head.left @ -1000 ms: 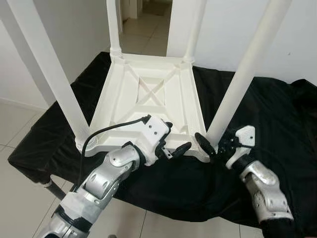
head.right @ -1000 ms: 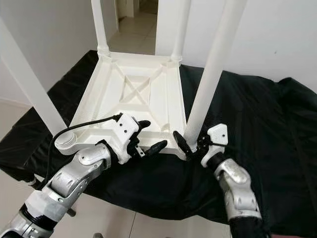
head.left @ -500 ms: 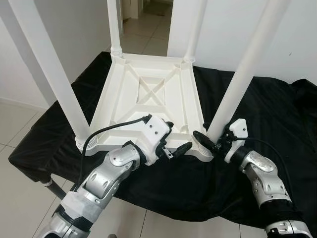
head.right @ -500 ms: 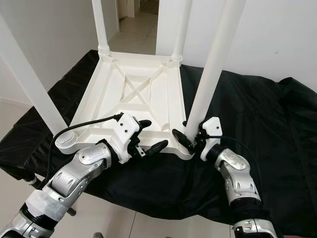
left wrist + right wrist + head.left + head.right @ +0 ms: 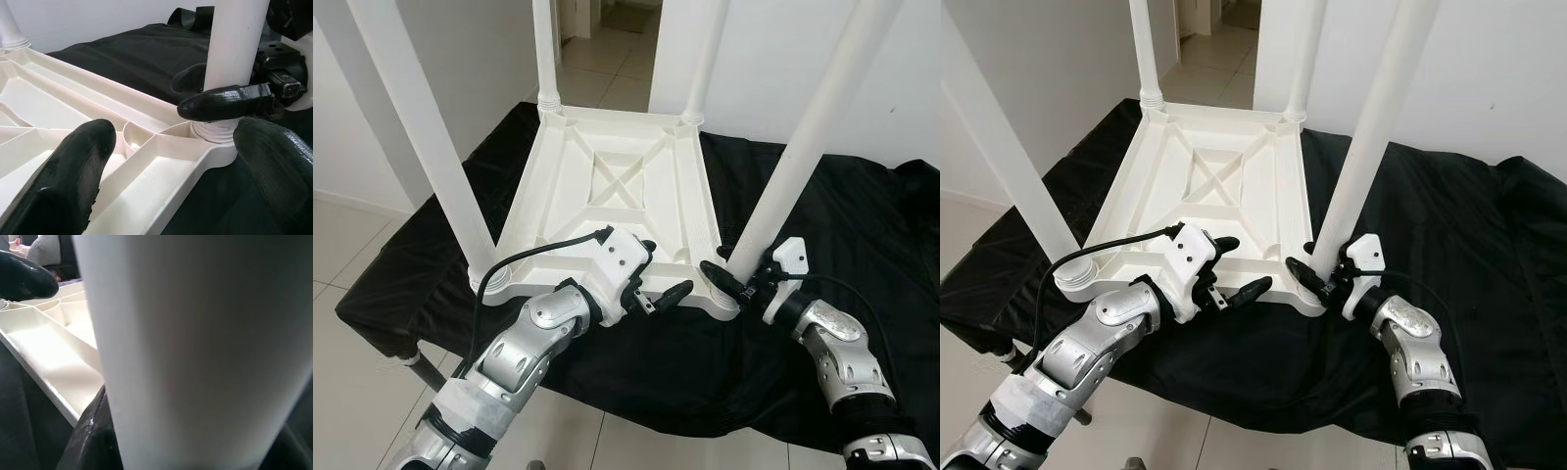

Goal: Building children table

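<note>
A: Left eye view. The white tabletop (image 5: 617, 211) lies upside down at frame centre on a black cloth (image 5: 862, 225), four legs standing up from its corners. Where is the left gripper (image 5: 656, 279)?

B: Lower centre, fingers spread across the tabletop's near rim, nothing clamped between them. The right gripper (image 5: 732, 277) sits at the foot of the near right leg (image 5: 793, 166), right of centre.

A: Right eye view?

B: Same layout. The right gripper's fingers reach around the leg base, one on each side. The near left leg (image 5: 999, 147) rises toward the upper left corner.

A: Left wrist view?

B: Two black fingertips (image 5: 73, 166) in the lower corners, apart, straddling the ribbed rim. In the upper right, one finger of the right gripper lies across the leg just above its collar.

A: Right wrist view?

B: The white leg crowds the lens, a dark finger (image 5: 90, 435) against its lower left side. Grip firmness: cannot tell; it reads as closed around the leg.
</note>
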Controlling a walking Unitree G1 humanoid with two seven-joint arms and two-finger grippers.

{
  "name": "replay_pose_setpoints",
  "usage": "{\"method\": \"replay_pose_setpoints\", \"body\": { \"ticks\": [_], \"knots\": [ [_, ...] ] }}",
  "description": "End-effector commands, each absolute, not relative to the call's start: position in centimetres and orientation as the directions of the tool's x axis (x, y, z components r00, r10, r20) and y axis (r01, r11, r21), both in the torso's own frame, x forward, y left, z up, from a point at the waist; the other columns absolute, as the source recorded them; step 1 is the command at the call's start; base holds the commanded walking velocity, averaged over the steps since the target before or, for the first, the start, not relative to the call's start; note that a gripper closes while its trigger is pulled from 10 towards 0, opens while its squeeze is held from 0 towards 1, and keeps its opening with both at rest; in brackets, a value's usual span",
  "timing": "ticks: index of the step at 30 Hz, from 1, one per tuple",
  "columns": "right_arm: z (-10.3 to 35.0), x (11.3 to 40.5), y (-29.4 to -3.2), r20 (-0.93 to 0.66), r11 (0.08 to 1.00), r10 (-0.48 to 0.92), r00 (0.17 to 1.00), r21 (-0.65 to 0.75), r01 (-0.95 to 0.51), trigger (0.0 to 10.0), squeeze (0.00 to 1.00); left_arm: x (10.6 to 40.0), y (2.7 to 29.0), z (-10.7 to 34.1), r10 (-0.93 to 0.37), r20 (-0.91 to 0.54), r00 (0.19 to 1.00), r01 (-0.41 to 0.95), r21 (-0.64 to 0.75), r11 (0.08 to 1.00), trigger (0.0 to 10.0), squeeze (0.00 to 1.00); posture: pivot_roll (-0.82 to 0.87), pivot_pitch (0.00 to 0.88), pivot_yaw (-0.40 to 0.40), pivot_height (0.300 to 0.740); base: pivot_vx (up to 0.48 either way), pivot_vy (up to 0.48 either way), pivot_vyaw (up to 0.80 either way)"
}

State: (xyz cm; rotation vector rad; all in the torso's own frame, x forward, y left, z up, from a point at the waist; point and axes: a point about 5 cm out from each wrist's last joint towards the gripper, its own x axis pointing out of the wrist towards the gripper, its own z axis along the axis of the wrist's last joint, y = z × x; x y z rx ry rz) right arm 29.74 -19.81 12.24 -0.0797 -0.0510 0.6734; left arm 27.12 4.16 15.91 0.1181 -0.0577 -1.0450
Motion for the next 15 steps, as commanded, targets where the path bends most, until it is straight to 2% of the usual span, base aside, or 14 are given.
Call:
{"method": "replay_pose_setpoints", "body": {
  "ticks": [1, 4, 8, 15],
  "knots": [
    [11.2, 29.2, -19.6, 0.003, 0.818, 0.575, 0.818, -0.047, -0.574, 10.0, 0.00, 26.7, 3.9, 15.9, -0.909, -0.020, 0.416, 0.902, 0.139, 0.410, 10.0, 0.00, -0.06, 0.000, -0.044, 0.740, 0.000, 0.000, 0.00],
    [11.1, 29.1, -19.5, 0.012, 0.834, 0.550, 0.835, -0.038, -0.550, 10.0, 0.00, 26.6, 3.9, 15.8, -0.910, -0.021, 0.415, 0.902, 0.138, 0.409, 10.0, 0.00, -0.06, 0.000, -0.044, 0.740, 0.000, 0.000, 0.00],
    [10.7, 28.5, -18.2, 0.054, 0.914, 0.405, 0.913, -0.019, -0.405, 10.0, 0.00, 26.5, 3.8, 15.7, -0.912, -0.024, 0.409, 0.906, 0.136, 0.402, 10.0, 0.00, -0.06, 0.000, -0.038, 0.740, 0.000, 0.000, 0.00],
    [10.4, 27.8, -16.7, 0.063, 0.962, 0.264, 0.962, 0.052, -0.267, 10.0, 0.00, 26.4, 3.7, 15.5, -0.915, -0.032, 0.402, 0.908, 0.142, 0.394, 10.0, 0.00, -0.06, 0.000, -0.044, 0.740, 0.000, 0.000, 0.00]
  ]
}}
